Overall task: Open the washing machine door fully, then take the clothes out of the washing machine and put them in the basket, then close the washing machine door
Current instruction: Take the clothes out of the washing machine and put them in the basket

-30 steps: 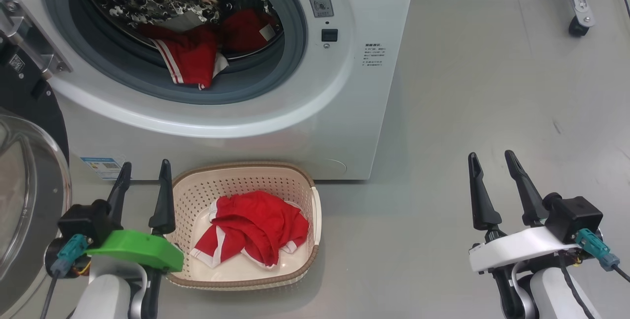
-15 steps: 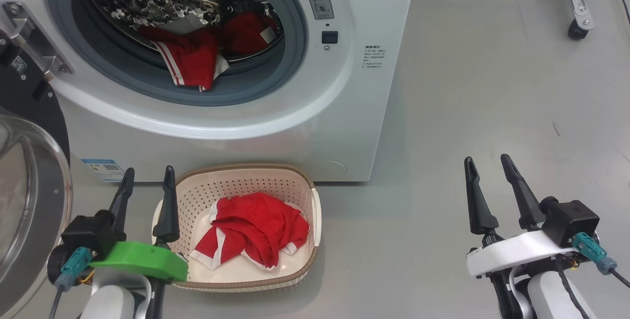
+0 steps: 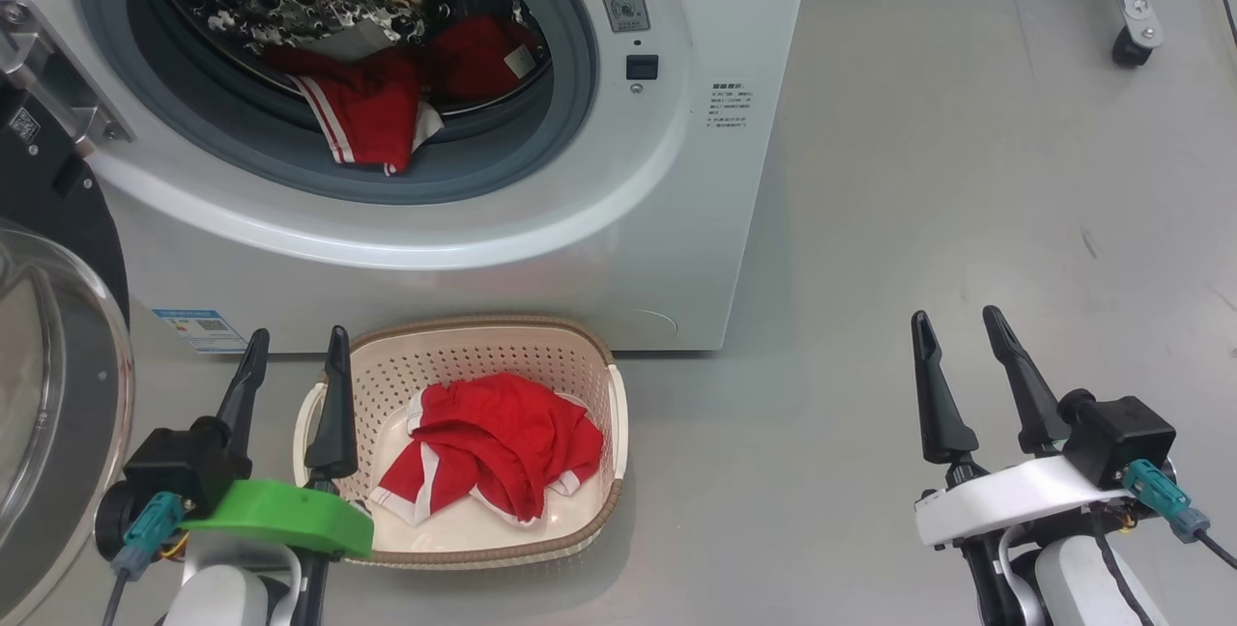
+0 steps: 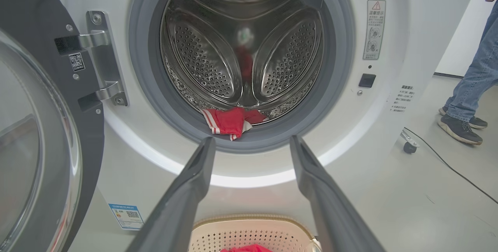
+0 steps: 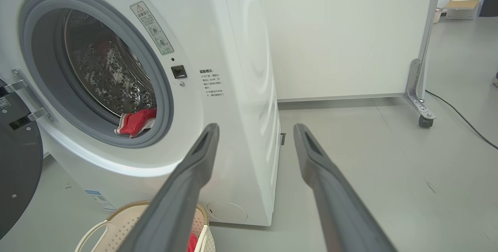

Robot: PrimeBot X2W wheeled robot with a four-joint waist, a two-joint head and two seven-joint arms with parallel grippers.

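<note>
The white washing machine (image 3: pixel 676 172) stands with its door (image 3: pixel 43 336) swung wide open to the left. Red clothes (image 3: pixel 372 109) with white stripes lie at the drum's front lip, also seen from the left wrist (image 4: pixel 229 121) and the right wrist (image 5: pixel 134 123). A further red garment (image 3: pixel 493 442) lies in the cream basket (image 3: pixel 599 384) on the floor before the machine. My left gripper (image 3: pixel 297 348) hangs open at the basket's left rim, empty. My right gripper (image 3: pixel 957 328) is open over bare floor to the right, holding nothing.
A person's legs in jeans and dark shoes (image 4: pixel 465 100) stand to the right of the machine. A white panel on castors (image 5: pixel 424 121) and a floor cable (image 5: pixel 459 116) sit behind and to the right. Grey floor (image 3: pixel 966 172) spreads right of the machine.
The head view has shifted slightly. Both grippers sit a little lower in it than a second ago, still open. The clothes and the basket lie as they did.
</note>
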